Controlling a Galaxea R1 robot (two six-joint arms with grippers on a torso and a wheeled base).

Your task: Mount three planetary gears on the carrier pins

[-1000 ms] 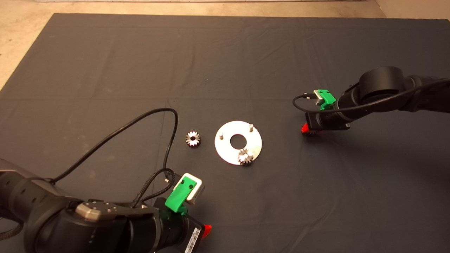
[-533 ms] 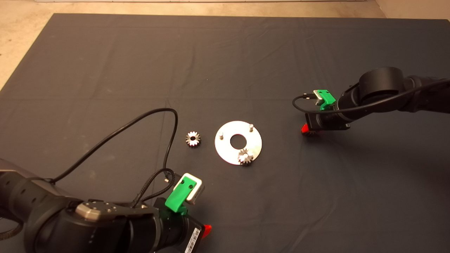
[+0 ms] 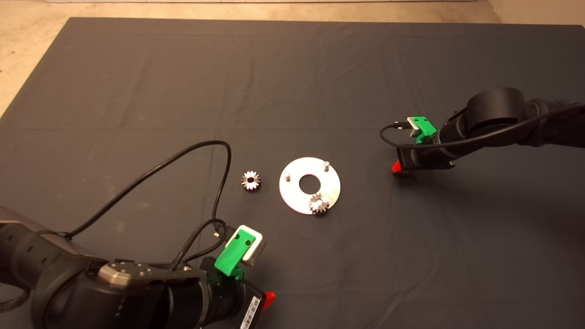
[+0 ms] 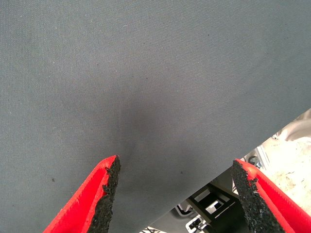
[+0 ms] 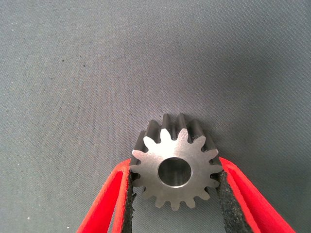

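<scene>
Gears: one seated on the near pin of the disc, so a third done. Two pins bare. Second gear flat on the mat, just left of the disc. Third pinched between the right gripper's pads, well right of the disc, low over the mat. Left gripper half open, empty, parked at the mat's near edge.

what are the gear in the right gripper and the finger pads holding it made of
The gear looks like steel: grey, with a smooth, dully shining face and darker machined teeth. The pads on the right gripper look like black foam or rubber, matte and crumbly at the edges; which of the two, I cannot tell.
</scene>
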